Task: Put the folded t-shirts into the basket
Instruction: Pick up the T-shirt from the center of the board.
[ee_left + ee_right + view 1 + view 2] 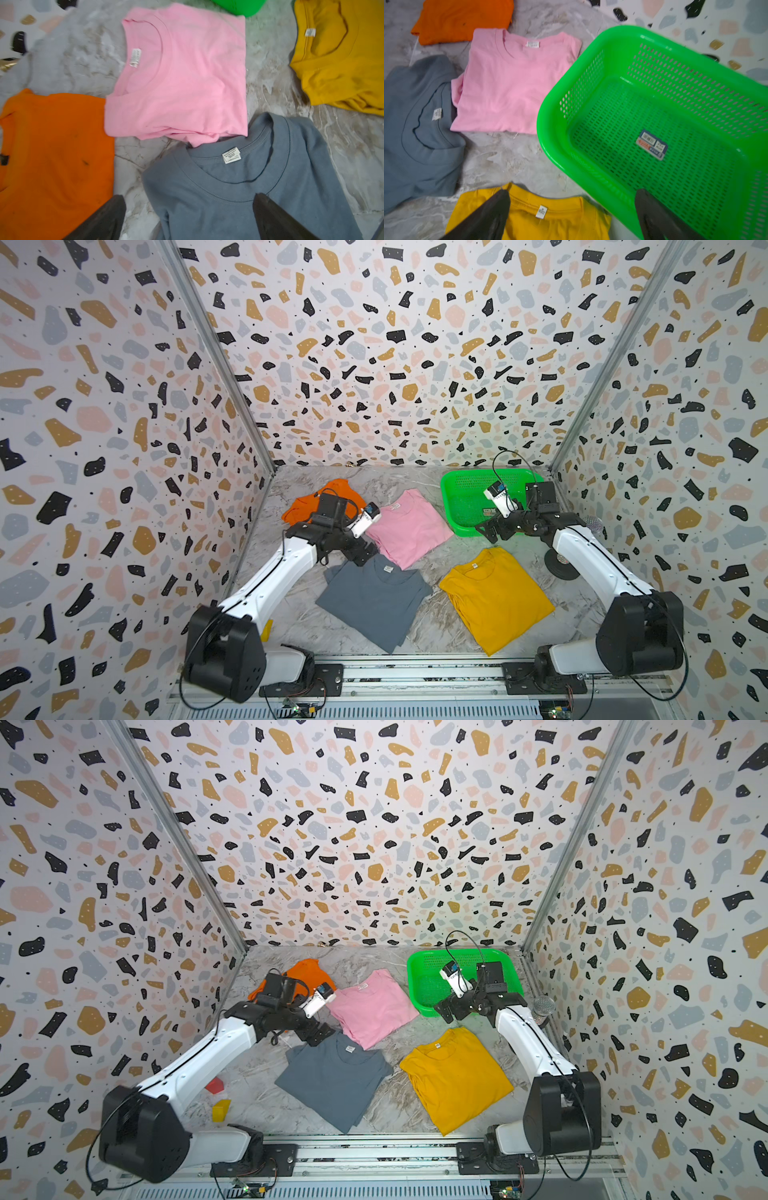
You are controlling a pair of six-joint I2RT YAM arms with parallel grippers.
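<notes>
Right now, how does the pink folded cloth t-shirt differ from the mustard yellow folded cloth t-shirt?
The pink t-shirt lies farther back, beside the green mesh basket; the mustard yellow t-shirt lies nearer the front. Pink's corner touches the slate grey t-shirt; yellow touches no shirt. Both lie flat, labels up, outside the basket.

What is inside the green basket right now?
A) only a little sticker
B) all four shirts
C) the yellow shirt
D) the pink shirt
A: the basket holds only a sticker on its mesh floor; the orange shirt, pink shirt, grey shirt and yellow shirt all lie outside it on the table.
</notes>
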